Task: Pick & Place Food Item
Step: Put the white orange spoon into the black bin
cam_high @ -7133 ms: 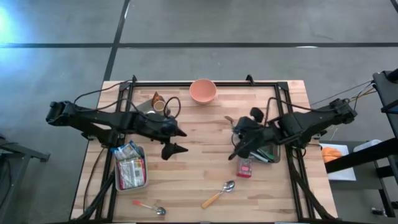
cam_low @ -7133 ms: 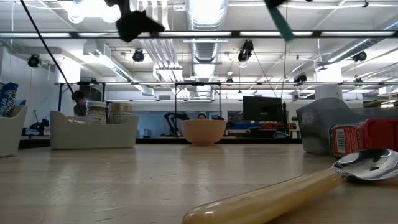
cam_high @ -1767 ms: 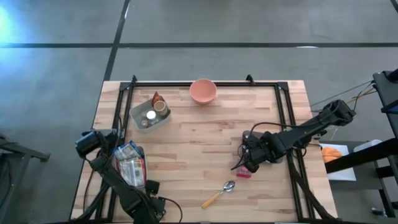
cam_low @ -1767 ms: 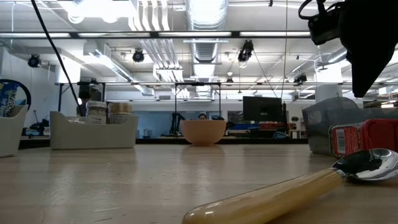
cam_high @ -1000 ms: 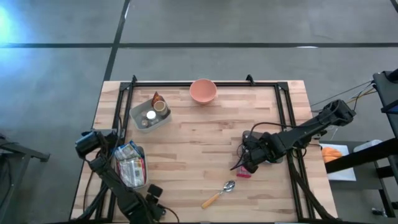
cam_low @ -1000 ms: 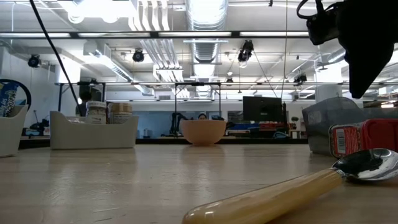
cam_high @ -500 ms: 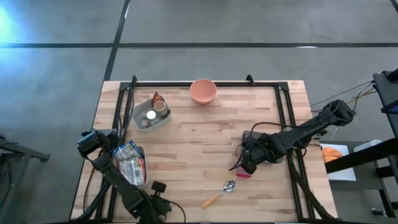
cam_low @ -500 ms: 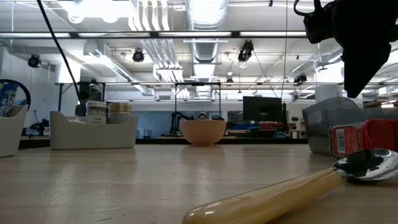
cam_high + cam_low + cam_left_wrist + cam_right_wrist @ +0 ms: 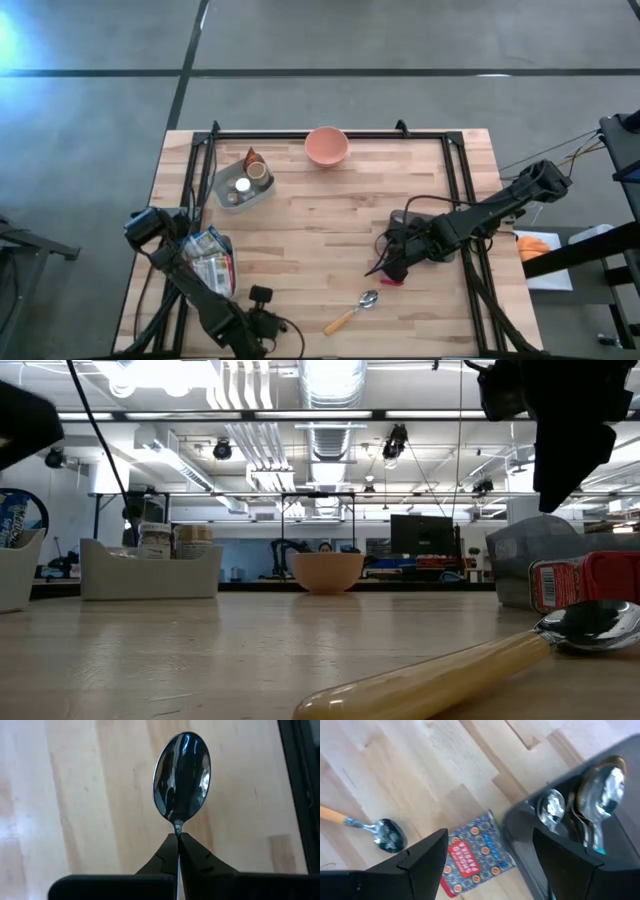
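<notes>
No text, brand, number or sign can be read with certainty in any view. Printed lettering is carried on the red and blue patterned packet (image 9: 477, 851) lying on the table (image 9: 330, 215) toward its right edge, but the characters cannot be made out. White print is borne on the red wrapper (image 9: 585, 582) seen in the low view, illegible. A blue and white bag (image 9: 12, 520) standing in the bin (image 9: 190, 290) near the table's left edge shows partial lettering, not decipherable. Labels on the jars (image 9: 160, 540) in the grey bin (image 9: 262, 190) cannot be read.
</notes>
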You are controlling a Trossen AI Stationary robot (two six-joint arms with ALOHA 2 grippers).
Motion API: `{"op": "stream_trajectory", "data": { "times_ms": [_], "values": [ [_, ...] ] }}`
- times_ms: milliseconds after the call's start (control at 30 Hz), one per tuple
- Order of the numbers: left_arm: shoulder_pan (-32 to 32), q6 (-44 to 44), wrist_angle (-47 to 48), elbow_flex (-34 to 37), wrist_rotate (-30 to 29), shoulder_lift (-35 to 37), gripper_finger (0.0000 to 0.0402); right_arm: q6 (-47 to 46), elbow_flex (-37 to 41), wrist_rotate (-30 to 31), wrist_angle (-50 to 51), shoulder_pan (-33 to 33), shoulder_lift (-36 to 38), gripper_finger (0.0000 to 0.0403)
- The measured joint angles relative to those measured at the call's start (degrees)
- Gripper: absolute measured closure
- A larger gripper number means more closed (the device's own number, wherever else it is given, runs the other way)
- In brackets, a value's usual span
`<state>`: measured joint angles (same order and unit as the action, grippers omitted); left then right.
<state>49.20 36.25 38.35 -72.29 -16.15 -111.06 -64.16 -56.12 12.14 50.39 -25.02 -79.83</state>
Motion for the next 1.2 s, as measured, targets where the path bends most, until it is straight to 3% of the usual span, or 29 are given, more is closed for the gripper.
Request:
{"op": "stream_trajectory", "data": {
  "times_ms": [300,567,700,833,1000,1067,1200],
  "values": [
    [-1.99,-0.09,0.74,0.07,-11.64,6.86,0.0401,5.60,0.00,1.00,-7.67,-0.34,0.00,0.0112],
    [-8.68,2.68,-0.24,4.13,-26.18,19.25,0.0401,17.70,0.17,15.33,-19.06,-3.11,0.01,0.0112],
    [-14.58,0.61,-11.42,11.22,-30.92,27.35,0.0401,26.83,1.58,25.26,-31.06,-5.63,0.02,0.0112],
    [-22.20,-8.97,-34.19,20.48,-27.57,34.57,0.0401,37.80,4.13,33.62,-49.08,-7.12,0.02,0.0112],
    [-30.77,-18.94,-60.88,28.84,-13.23,37.02,0.0401,47.70,7.52,36.04,-66.65,-6.66,-1.56,0.0112],
    [-32.32,-21.06,-66.28,30.00,-9.04,36.70,0.0401,50.86,8.27,35.89,-71.94,-5.87,-3.27,0.0112],
    [-32.86,-24.20,-68.39,30.26,-7.56,35.32,0.0401,55.23,8.46,35.58,-77.52,-3.78,-7.09,0.0112]
  ]
}}
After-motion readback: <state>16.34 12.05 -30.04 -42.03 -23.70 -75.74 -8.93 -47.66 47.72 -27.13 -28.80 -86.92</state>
